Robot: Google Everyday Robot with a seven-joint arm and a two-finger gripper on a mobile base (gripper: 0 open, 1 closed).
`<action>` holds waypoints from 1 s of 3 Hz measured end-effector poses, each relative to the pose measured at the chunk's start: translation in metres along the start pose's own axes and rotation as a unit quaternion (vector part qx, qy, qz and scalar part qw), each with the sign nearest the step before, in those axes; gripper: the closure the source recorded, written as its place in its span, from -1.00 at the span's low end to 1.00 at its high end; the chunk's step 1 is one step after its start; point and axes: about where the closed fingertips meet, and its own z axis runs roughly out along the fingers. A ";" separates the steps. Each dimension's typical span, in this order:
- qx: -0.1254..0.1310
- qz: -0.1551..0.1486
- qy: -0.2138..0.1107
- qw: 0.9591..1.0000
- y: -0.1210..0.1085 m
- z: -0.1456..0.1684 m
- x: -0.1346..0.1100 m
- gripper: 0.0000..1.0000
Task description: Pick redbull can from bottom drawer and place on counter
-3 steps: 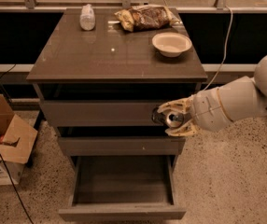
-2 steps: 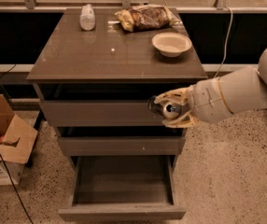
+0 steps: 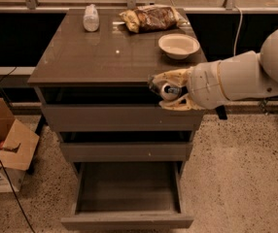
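My gripper (image 3: 167,90) is shut on the redbull can (image 3: 162,88), a small dark can with a shiny silver top. It holds the can in front of the cabinet's front right edge, level with the counter (image 3: 105,57) and just above the top drawer's front. The can lies tilted between the cream fingers (image 3: 174,75). The bottom drawer (image 3: 128,221) is pulled out below, and its tray shows nothing inside.
On the counter stand a white bowl (image 3: 179,45) at the right, a chip bag (image 3: 149,18) at the back and a white plastic bottle (image 3: 91,18) at the back left. A cardboard box (image 3: 8,147) sits on the floor at the left.
My gripper has risen with the can from the height of the top drawer to the counter's edge and has shifted a little to the left.
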 end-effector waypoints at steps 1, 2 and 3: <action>0.029 0.007 0.001 1.000 -0.026 0.007 0.009 1.00; 0.050 0.022 -0.009 0.998 -0.052 0.021 0.021 1.00; 0.064 0.039 -0.024 0.997 -0.070 0.036 0.030 1.00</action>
